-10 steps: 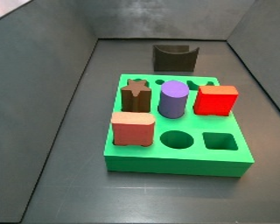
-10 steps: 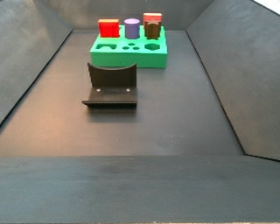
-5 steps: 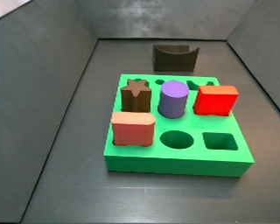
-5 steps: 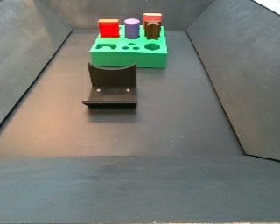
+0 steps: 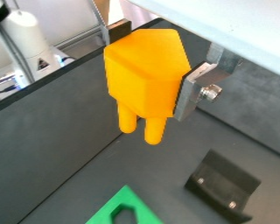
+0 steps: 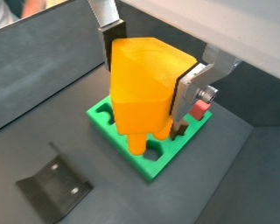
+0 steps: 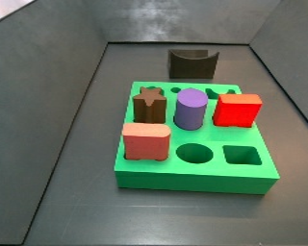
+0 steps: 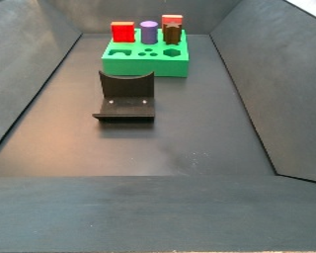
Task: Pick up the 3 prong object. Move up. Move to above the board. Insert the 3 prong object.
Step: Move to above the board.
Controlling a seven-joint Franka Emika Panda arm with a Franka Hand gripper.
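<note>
3 prong object (image 5: 145, 74) clamped between gripper (image 6: 154, 87) fingers in both wrist views, neither in side views.

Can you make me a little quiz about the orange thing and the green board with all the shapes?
1. True or false: in both wrist views, the tool grips the 3 prong object between its fingers, with the prongs hanging free above the floor.
2. In a side view, which piece stands in the board between the brown star piece and the red block?
A. the purple cylinder
B. a yellow ball
C. a blue cone
3. Fill in the gap: the colour of the board is ____.

Key: 1 true; 2 A; 3 green.
</note>
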